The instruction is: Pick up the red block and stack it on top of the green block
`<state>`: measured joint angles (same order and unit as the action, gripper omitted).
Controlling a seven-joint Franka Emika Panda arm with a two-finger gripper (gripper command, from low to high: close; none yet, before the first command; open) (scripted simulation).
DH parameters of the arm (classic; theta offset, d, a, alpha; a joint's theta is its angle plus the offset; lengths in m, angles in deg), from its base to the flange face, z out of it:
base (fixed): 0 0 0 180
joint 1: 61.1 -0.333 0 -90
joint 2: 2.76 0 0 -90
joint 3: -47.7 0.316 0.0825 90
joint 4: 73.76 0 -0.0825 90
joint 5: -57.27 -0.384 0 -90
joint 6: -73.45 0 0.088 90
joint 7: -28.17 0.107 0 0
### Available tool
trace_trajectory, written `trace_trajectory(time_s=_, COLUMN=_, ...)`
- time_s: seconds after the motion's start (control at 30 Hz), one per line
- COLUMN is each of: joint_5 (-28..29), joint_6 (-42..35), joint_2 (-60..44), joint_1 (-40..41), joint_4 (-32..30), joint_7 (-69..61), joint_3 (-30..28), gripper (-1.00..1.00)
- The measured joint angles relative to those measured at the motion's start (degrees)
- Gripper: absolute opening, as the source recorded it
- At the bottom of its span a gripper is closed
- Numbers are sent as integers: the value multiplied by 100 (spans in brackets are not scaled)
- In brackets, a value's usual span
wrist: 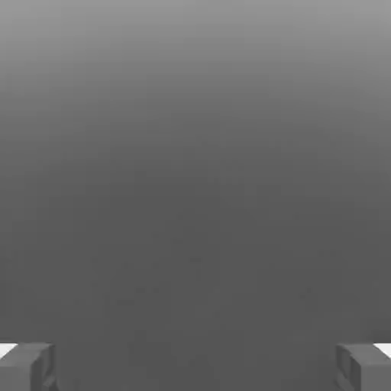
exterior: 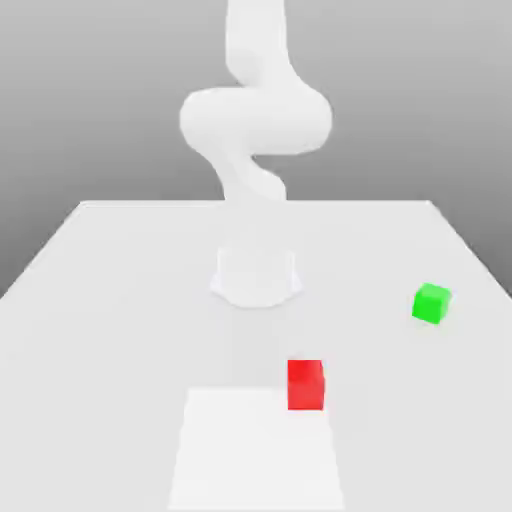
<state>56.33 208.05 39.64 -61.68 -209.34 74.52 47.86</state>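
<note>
The red block [exterior: 305,385] is seen sitting on the white counter [exterior: 100,300], near the front, a little toward the exterior view's right. It rests at the far right corner of a brighter white patch [exterior: 255,450] on the counter. The green block [exterior: 431,303] is set well apart from it, farther back and toward the exterior view's right. Both blocks lie flat and nothing is touching them. The white arm [exterior: 255,120] is seen rising from its round base [exterior: 256,275] behind the blocks. In the hand view, the tool [wrist: 195,366] is spread wide, with its two grey fingers [wrist: 27,366] far apart and nothing held between them. Only plain grey is seen past the fingers.
</note>
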Motion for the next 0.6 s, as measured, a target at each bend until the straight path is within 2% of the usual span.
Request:
trace_trajectory(time_s=0.4, joint_5=-357, joint_6=1631, joint_2=-2030, joint_1=-334, joint_4=-2201, joint_7=429, joint_3=413, gripper=0)
trace_trajectory(time_s=0.5, joint_5=-334, joint_6=2109, joint_2=-2638, joint_1=-413, joint_4=-2824, joint_7=652, joint_3=581, gripper=0)
trace_trajectory(time_s=0.6, joint_5=-99, joint_6=2951, joint_2=-3739, joint_1=-422, joint_4=-3182, joint_7=989, joint_3=719, gripper=0)
